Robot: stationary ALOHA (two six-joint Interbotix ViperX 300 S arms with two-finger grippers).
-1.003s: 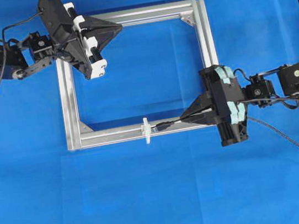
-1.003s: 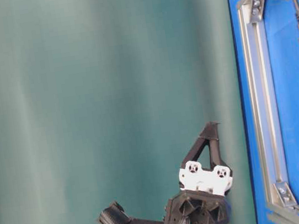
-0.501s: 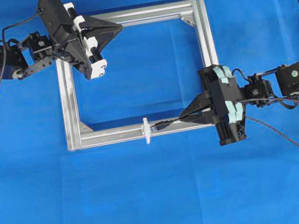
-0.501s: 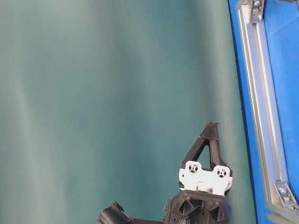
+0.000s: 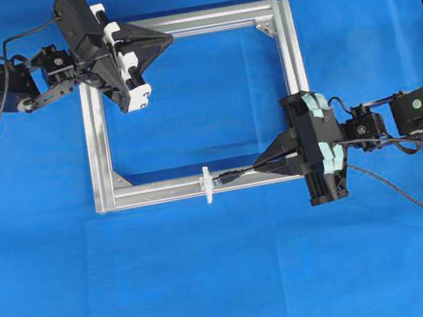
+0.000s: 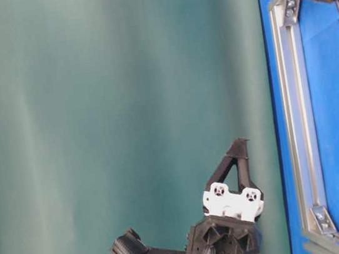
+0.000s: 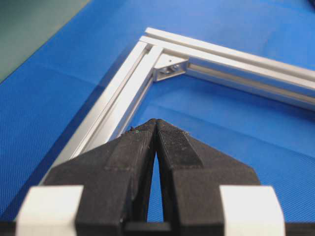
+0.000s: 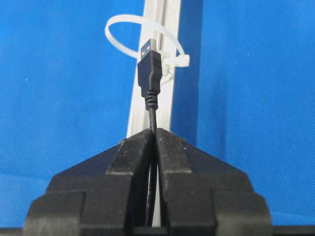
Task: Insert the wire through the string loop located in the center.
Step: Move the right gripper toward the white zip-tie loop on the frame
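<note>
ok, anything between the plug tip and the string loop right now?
Nothing visible. The right gripper holds the wire with its plug aimed at the string loop; only open space over the frame rail lies between them.

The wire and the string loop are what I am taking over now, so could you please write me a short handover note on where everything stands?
Right gripper: jaws shut on the wire, plug pointing at the string loop.
Left gripper: jaws shut, empty, above the silver frame's far-left corner.
String loop stands upright on the frame's near rail; the plug tip sits right at it in the overhead view.
Done: wire grasped and lined up.
Left: push the plug through the loop; I cannot tell if the tip has entered yet.
</note>
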